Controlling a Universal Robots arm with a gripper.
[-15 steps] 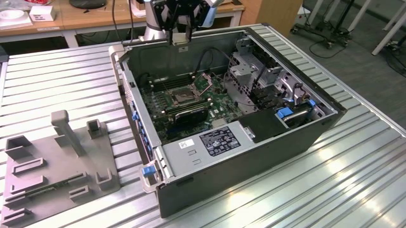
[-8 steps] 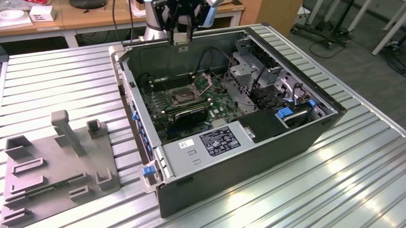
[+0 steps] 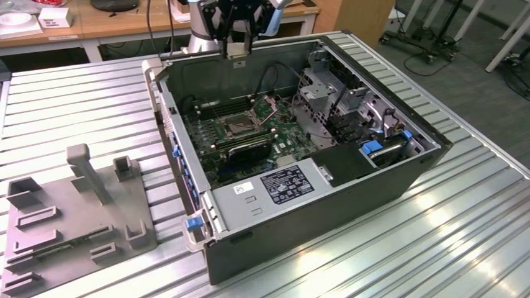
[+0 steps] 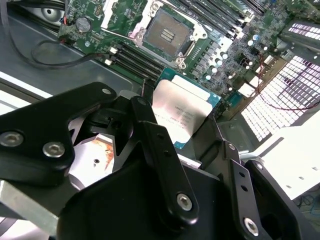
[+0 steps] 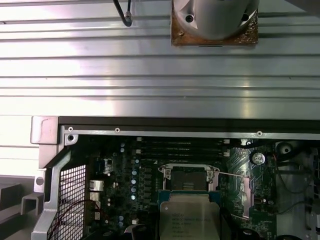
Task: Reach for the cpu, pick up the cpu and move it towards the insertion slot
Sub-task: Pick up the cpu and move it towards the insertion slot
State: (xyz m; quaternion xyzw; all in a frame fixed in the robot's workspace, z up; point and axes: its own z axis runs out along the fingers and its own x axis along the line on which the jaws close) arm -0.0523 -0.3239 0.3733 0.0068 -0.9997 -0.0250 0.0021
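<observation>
The gripper (image 4: 187,130) has its fingers (image 4: 160,150) clenched on the cpu (image 4: 182,112), held above the open computer case (image 3: 414,167). The insertion slot (image 4: 167,32) lies below, beyond the fingertips. Keeping the chip level and square to the socket seems wise.

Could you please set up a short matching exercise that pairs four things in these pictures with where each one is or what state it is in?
Things:
1. cpu
2. insertion slot
3. grey fixture plate
4. gripper

Places or states:
A. lying on the ribbed table at the exterior view's left, beside the case
B. shut on the chip, above the case's far edge
C. open and vacant on the green motherboard
D. held between the black fingers, above the board

Pairs: 1-D, 2-C, 3-A, 4-B
</observation>
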